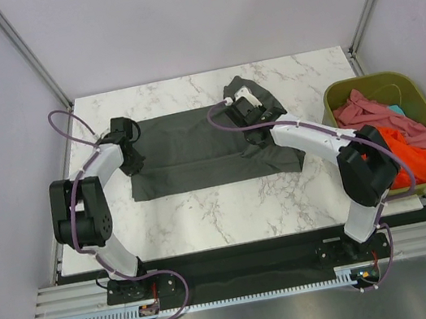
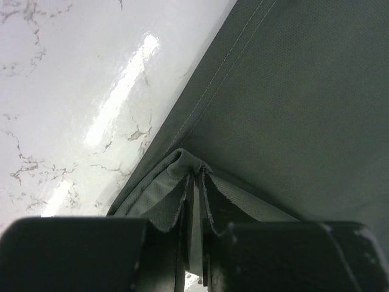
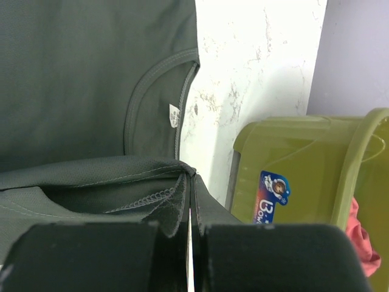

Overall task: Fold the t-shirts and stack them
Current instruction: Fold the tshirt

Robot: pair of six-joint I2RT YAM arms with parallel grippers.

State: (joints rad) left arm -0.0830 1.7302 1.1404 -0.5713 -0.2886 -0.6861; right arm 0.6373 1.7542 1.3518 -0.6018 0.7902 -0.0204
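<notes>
On the middle of the surface (image 1: 207, 218) lies the dark grey tee (image 1: 195, 150), spread flat left to right, with a crease along its length and its far right corner lying on the marble. The job looks to be mid-fold on this first tee; nothing is stacked yet, and the pink tee (image 1: 365, 109) and orange tee (image 1: 410, 153) wait in the bin (image 1: 364, 79) at the right. The left gripper (image 2: 196, 182) is nearly closed, clamped on a bunched hem at the tee's left end. The right gripper (image 3: 189, 182) is pressed together on a stitched edge at the right end, above the collar (image 3: 155, 82), which lies flat. The next move likely calls for the right gripper to let go of its pinched edge first, and then the left.
</notes>
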